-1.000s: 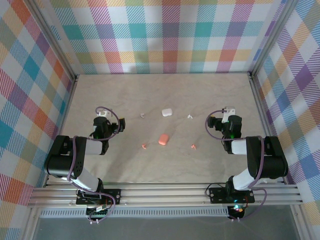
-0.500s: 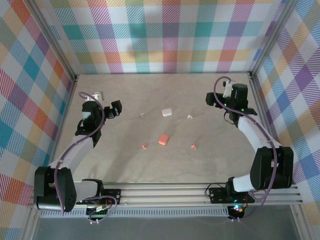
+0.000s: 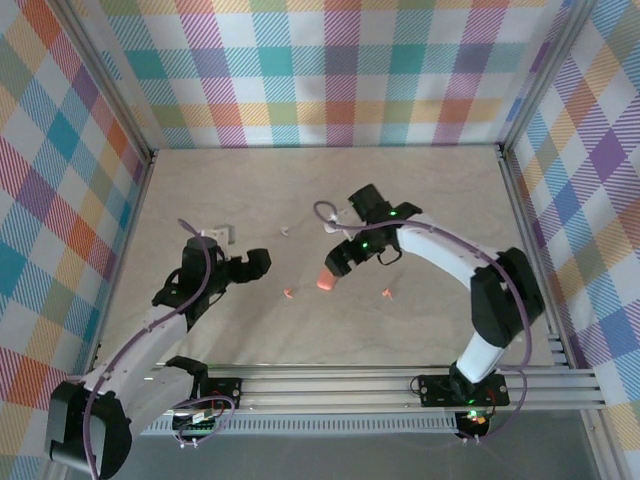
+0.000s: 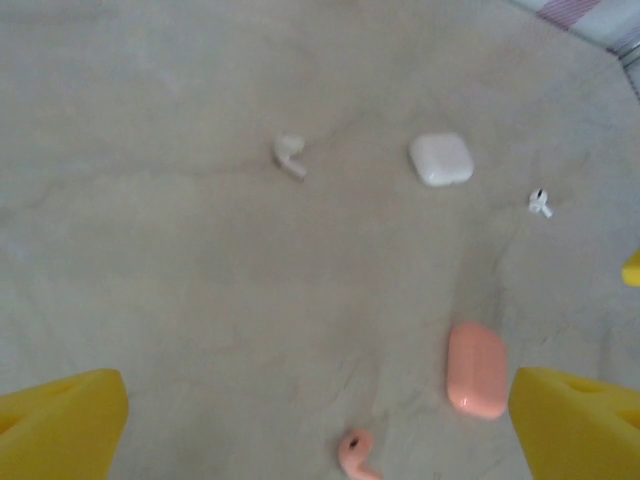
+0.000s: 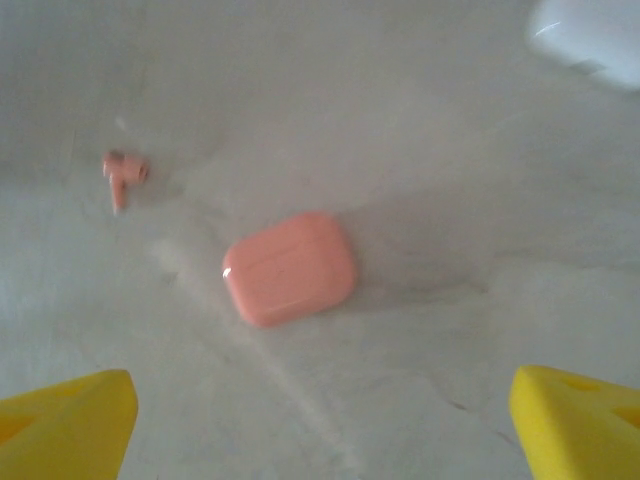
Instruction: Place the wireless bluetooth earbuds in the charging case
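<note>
Leftward, right arm (image 3: 452, 250) curls, right tool (image 3: 338, 262) above pink case (image 3: 326, 280)

Pink case (image 5: 290, 268) ctr w/ pink earbud (image 5: 122, 172) apart at left.

table (image 3: 430, 180) | pink case (image 5: 289, 268) | white case (image 4: 441, 159) | white earbuds (image 4: 289, 155) | pink earbuds (image 4: 356, 455)

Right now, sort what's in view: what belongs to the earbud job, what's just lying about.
Job: pink case, white case, white earbud, second white earbud, pink earbud, second pink earbud.
Not the job: checked walls, metal rail.
</note>
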Tool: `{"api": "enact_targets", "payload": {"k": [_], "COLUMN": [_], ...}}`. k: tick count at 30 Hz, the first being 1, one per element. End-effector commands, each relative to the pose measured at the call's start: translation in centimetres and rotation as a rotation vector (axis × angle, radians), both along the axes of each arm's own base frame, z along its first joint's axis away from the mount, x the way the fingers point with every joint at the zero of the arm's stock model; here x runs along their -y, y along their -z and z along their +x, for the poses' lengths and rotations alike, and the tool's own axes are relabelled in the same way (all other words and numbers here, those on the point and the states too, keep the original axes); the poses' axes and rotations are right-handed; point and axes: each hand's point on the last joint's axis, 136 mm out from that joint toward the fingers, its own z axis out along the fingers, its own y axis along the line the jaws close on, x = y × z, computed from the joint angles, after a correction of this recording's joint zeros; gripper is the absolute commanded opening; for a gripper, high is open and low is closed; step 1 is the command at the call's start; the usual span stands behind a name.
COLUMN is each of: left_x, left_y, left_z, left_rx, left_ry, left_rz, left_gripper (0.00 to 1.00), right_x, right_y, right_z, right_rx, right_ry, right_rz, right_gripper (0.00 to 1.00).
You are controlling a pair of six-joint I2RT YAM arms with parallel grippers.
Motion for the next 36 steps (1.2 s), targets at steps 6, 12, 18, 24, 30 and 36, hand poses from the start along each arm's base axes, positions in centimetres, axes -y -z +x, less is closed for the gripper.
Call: {"api": "enact_targets", "payload": {"k": [6,12,18,24,30,36], "left_x": [-0.7,0.0,0.4,0.6,1.0,0.6], "left_y": [1.5,2.0,3.0,2.9,2.9,2.4], "left_z": [-3.7,-3.8,-3.6,-3.3,-2.8,-2.1], "left_rx": [-0.112,-0.136,-0.187,-0.181,-0.186,-0.174], "left_ry": [0.019,0.045,0.064,0.074,0.085,0.057], "left_rz": [0.028,0.009,0.014,0.010,0.000,0.017], "left_gripper": [0.93,0.88,0.85,0.85,0.85,0.89], "right_x": [-2.7,-3.8,-4.5,-4.4,-4.4,-4.6], "right_y": [2.9,4.3,5.0,7.1,8.3,9.3], "right_z": [-1.4,-0.9,-1.0,-0.8,-0.3,-0.3], "right_rx": [-0.012,-0.001,-0.014,-0.018,-0.007,-0.033], "right_ry": [-0.288,-0.336,-0.368,-0.380,-0.382,-0.362], "right_rz": [-0.338,-0.392,-0.404,-0.449,-0.472,-0.476], "right_gripper": [0.99,0.90,0.89,0.88,0.85,0.80]}}
